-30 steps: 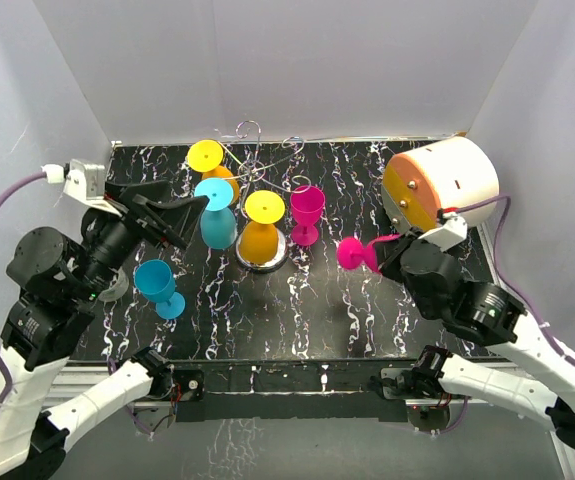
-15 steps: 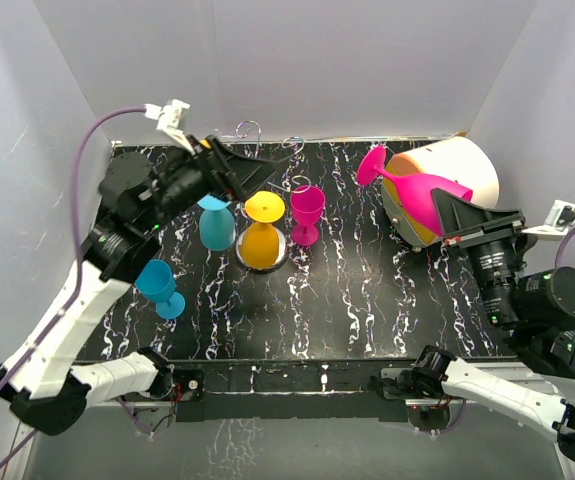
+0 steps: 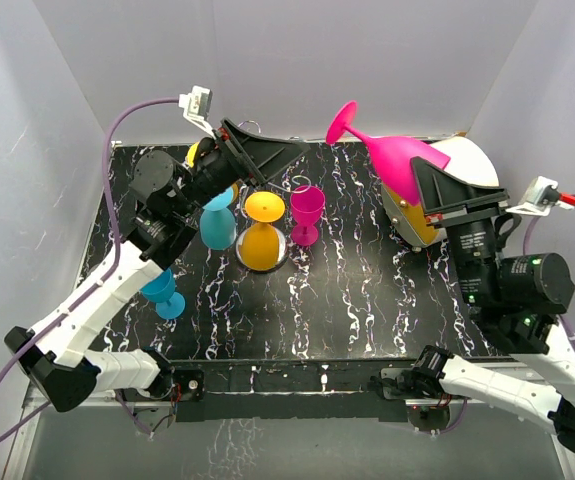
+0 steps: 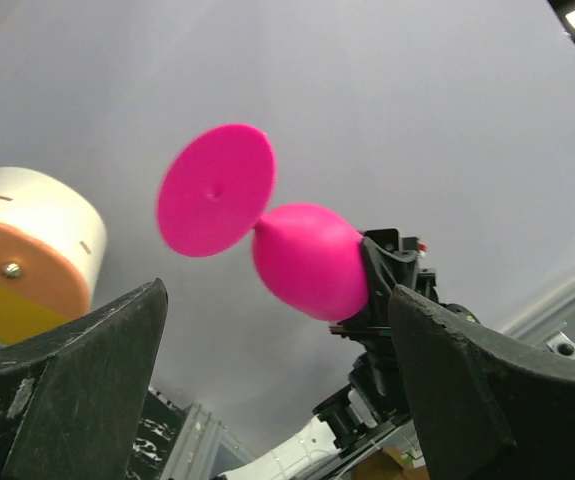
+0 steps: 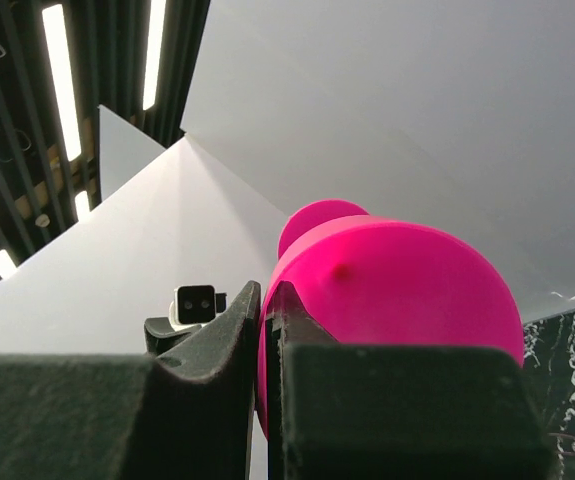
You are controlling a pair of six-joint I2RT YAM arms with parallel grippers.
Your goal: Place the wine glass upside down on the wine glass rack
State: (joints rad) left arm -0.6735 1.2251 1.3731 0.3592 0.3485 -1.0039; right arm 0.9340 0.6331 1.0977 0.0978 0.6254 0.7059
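Our right gripper (image 3: 422,172) is clamped on the bowl of the pink wine glass (image 3: 387,152), holding it tilted high in the air, foot up and to the left, beside the white-and-orange cylinder (image 3: 472,160). Our left gripper (image 3: 272,162) hangs with its fingers wide apart, above the wire rack (image 3: 264,266)
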